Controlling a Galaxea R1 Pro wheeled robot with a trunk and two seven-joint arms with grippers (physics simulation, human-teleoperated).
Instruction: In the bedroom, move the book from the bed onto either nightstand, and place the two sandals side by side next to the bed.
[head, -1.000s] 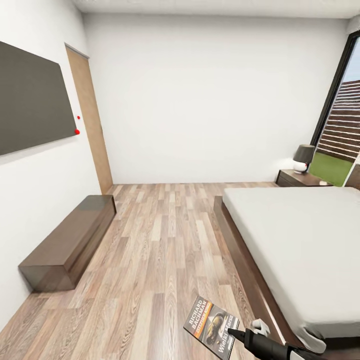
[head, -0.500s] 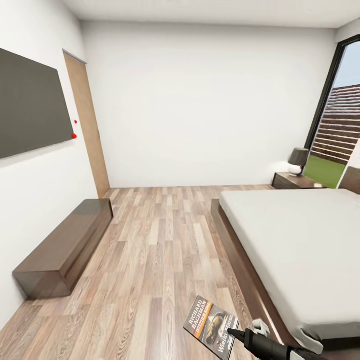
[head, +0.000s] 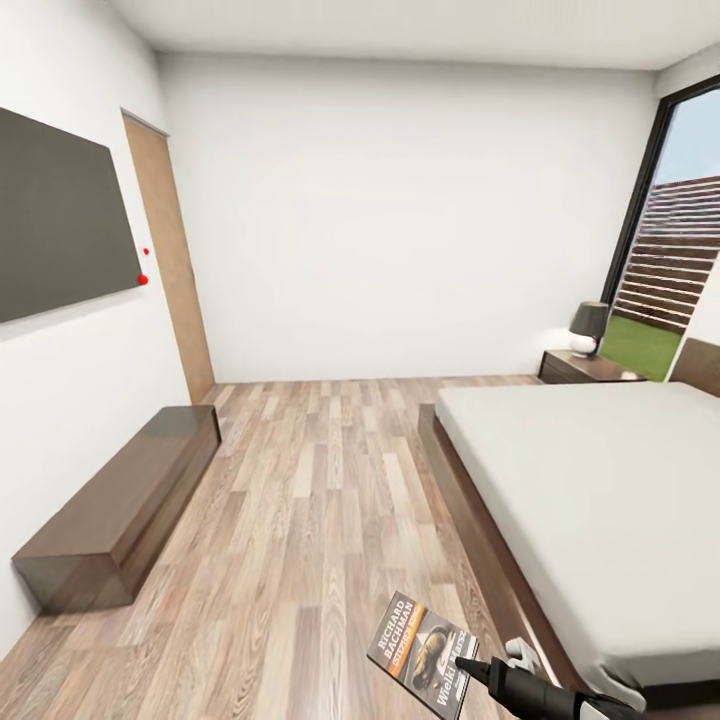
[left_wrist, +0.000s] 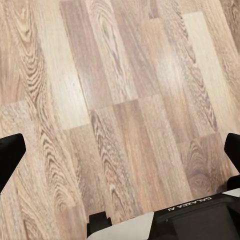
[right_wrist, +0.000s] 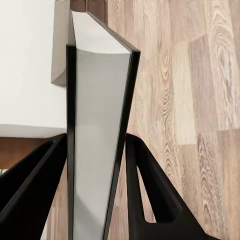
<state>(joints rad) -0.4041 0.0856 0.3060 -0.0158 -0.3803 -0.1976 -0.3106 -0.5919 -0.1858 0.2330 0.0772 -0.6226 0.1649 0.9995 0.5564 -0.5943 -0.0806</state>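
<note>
I carry the book clamped in my right gripper at 5 o'clock, bound for the nightstand at 2 o'clock; my left gripper hangs spread.

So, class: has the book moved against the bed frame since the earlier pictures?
Yes, slightly: the book keeps its place in the picture, while the bed shifts slightly because the camera moved.

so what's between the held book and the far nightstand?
Head view: the book, clamped in the right gripper, and the nightstand are separated by bare wood floor and the bed.
</note>
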